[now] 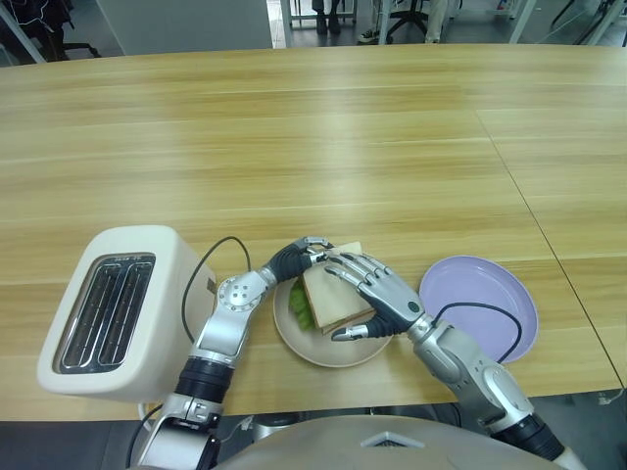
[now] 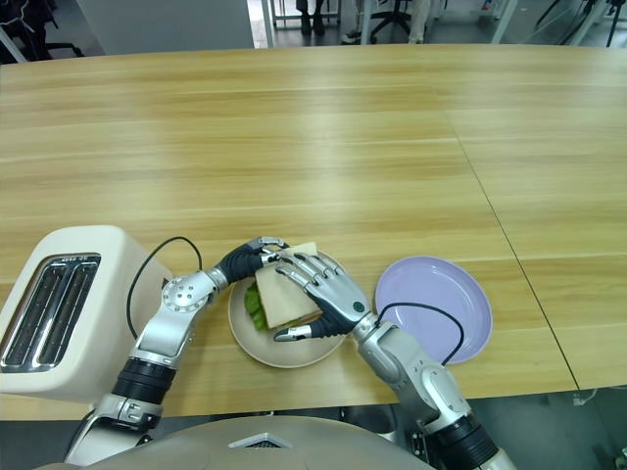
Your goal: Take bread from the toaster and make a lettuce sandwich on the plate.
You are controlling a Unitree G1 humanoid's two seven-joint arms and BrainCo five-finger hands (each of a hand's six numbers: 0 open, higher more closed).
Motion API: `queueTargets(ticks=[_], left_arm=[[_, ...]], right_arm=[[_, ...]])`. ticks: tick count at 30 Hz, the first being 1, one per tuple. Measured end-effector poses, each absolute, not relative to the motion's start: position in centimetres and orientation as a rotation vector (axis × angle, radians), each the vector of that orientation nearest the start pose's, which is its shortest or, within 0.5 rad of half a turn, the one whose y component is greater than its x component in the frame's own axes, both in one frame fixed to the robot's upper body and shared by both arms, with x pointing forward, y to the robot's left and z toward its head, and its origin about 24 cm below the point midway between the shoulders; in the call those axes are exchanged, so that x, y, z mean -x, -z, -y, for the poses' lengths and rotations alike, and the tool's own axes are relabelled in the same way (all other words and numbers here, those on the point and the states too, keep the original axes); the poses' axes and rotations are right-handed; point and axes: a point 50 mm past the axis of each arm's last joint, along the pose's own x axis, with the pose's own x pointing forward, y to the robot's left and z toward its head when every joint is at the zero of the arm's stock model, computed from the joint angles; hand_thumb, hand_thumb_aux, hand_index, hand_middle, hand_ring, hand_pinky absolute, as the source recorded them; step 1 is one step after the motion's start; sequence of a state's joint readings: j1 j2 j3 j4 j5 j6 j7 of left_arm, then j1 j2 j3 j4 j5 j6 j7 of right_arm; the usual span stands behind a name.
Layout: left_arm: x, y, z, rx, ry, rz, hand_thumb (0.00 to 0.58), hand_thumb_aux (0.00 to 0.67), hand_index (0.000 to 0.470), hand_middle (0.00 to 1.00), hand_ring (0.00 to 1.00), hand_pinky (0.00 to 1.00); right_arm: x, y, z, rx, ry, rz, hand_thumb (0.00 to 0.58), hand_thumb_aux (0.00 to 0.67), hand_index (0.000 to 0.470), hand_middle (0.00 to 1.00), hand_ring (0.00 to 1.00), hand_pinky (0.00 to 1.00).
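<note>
A cream toaster (image 1: 147, 264) stands at the near left, both slots dark with no bread visible in them. Right of it a beige plate (image 1: 315, 351) carries green lettuce (image 1: 300, 306) under a slice of bread (image 1: 328, 299). My left hand (image 1: 297, 258) curls its fingers onto the slice's far left corner. My right hand (image 1: 380, 289) lies across the top of the slice from the right, fingers spread over it and the thumb against its near edge. What lies beneath the lettuce is hidden.
An empty purple plate (image 1: 485, 313) sits just right of the beige plate, close to my right forearm. The wide wooden table (image 1: 323, 147) stretches bare behind both plates. Chair and table legs stand beyond its far edge.
</note>
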State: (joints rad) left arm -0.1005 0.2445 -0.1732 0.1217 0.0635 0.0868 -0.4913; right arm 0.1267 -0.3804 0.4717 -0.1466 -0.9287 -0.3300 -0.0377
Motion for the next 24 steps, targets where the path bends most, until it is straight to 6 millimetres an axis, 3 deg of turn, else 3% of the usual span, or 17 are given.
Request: queueTargets(ticks=[15, 24], left_arm=[[-26.5, -2.1, -13.4, -0.297, 0.608, -0.191, 0.58, 0.67, 0.46, 1.0, 1.0, 1.0], [-26.5, -2.1, -13.3, -0.408, 0.592, -0.16, 0.58, 0.67, 0.46, 1.0, 1.0, 1.0]], right_arm=[[-18.4, -2.8, 8.5, 1.085, -0.696, 0.434, 0.0, 0.0, 0.0, 0.0, 0.0, 0.0], [-18.5, -2.4, 8.5, 1.07, -0.712, 0.409, 0.0, 0.0, 0.0, 0.0, 0.0, 0.0]])
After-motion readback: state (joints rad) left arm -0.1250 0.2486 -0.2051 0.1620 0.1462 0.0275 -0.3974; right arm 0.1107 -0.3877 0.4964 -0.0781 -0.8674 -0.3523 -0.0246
